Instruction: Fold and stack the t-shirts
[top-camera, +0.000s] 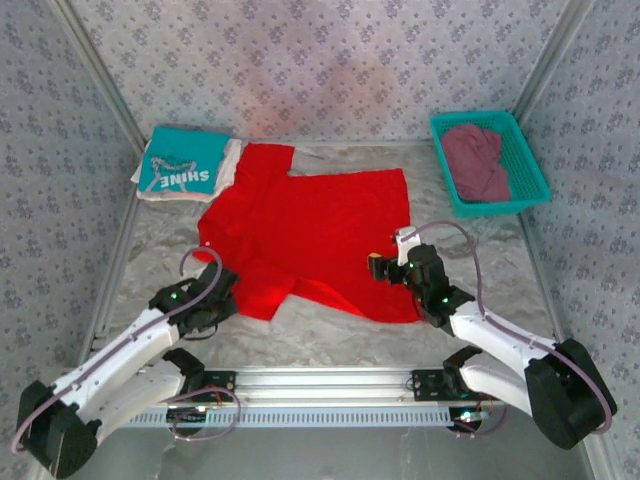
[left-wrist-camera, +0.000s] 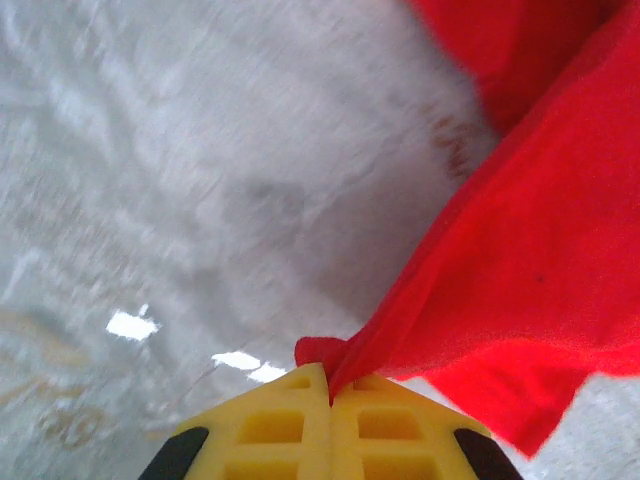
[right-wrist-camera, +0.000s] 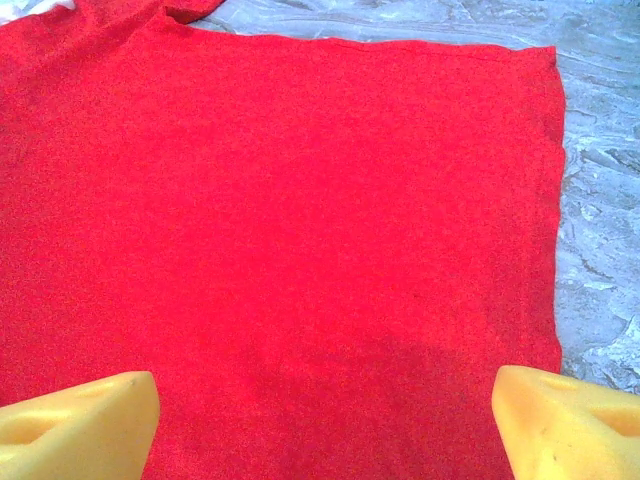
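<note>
- Red t-shirt (top-camera: 320, 230): spread flat, middle of the worktop (top-camera: 330, 345).
- Left hand (left-wrist-camera: 330, 388): clamped on its near-left edge (lift low, keep the cloth taut).
- Right hand (right-wrist-camera: 325, 410): fingers apart above the near-right part; should pinch that corner to match.

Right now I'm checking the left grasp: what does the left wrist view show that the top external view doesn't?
Left wrist view: the left hand close up, its yellow fingers shut on a bunched edge of the red t-shirt.
Top external view: the teal t-shirt folded on the white t-shirt at far left, the maroon t-shirt in the basket at far right, and the right hand open over the red cloth.
Both: the red t-shirt on the marbled table.
</note>
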